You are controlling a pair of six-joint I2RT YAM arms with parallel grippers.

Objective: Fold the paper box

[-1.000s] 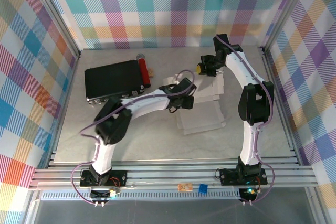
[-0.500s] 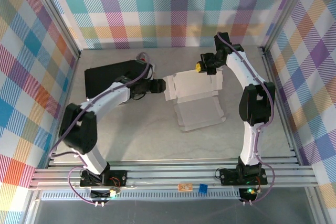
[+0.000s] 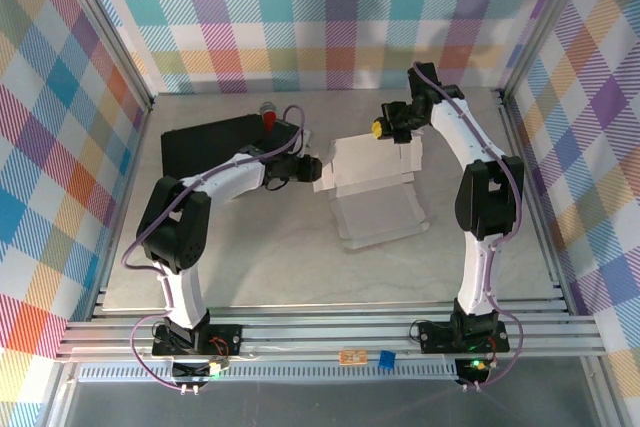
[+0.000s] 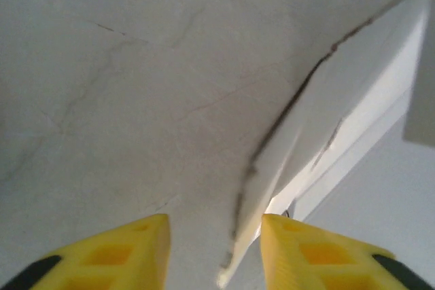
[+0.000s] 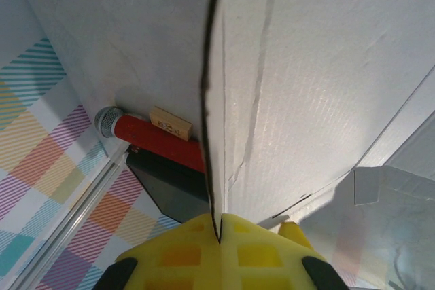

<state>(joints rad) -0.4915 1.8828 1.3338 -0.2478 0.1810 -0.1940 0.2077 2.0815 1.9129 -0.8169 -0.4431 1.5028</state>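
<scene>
The paper box [image 3: 378, 179] is a white die-cut sheet at the table's middle, its back panel raised and its front part flat. My right gripper [image 3: 384, 129] is shut on the raised panel's top edge; in the right wrist view the yellow fingers [image 5: 219, 225] pinch the thin card [image 5: 306, 66]. My left gripper [image 3: 312, 169] sits at the box's left side flap. Seen from the left wrist, its jaws [image 4: 214, 222] stand apart, with the flap's edge [image 4: 326, 113] running between them, close to the right finger [image 4: 306, 249].
A black case [image 3: 205, 147] lies at the back left, with a red cylinder [image 3: 270, 115] at its right end, partly under my left arm. A small wooden block [image 5: 170, 123] rests by the cylinder [image 5: 156, 137]. Checkered walls close in the table.
My left arm swung off the box's middle to the left and came back to the left flap, its jaws narrowing. The right gripper has kept its hold on the raised panel.
</scene>
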